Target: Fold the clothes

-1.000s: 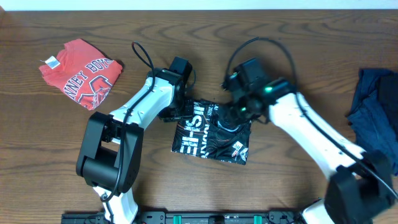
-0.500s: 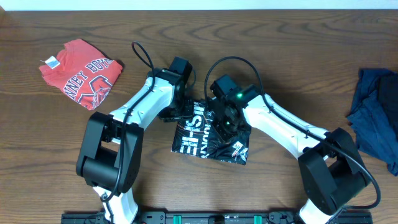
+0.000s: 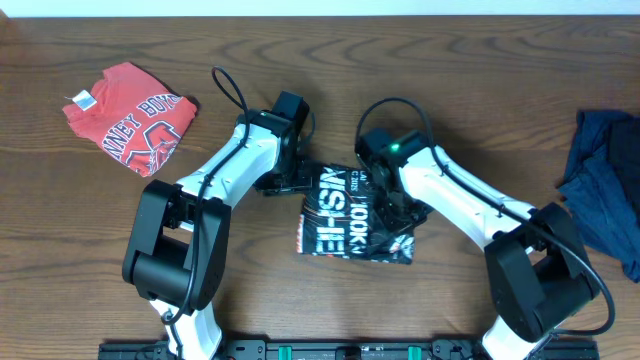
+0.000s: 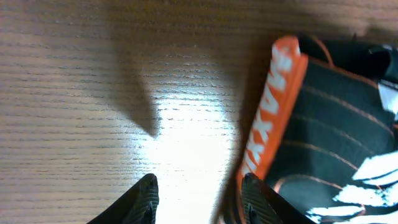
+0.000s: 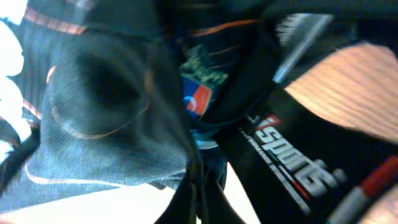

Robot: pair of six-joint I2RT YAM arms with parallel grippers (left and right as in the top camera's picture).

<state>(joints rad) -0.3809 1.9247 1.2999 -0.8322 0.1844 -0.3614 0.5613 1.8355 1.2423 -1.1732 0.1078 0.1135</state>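
Note:
The black T-shirt (image 3: 350,218), with white block lettering and thin orange lines, lies folded at the table's middle. My right gripper (image 3: 402,214) sits on its right part and, in the right wrist view, my right gripper (image 5: 202,186) is shut on a pinch of the black cloth (image 5: 112,106). My left gripper (image 3: 287,184) stands at the shirt's upper left corner. In the left wrist view my left gripper (image 4: 199,199) is open over bare wood, one finger (image 4: 252,196) against the shirt's orange-trimmed edge (image 4: 273,112). A red T-shirt (image 3: 130,115) lies folded at far left.
Dark navy shirts (image 3: 605,185) lie crumpled at the table's right edge. Bare brown wood table (image 3: 80,240) surrounds the black shirt. The two arms stand close together over the middle.
My right gripper has shut on the black shirt's cloth and pulled it rightward; the shirt now lies a little further right, with different lettering showing. The left arm has stayed put.

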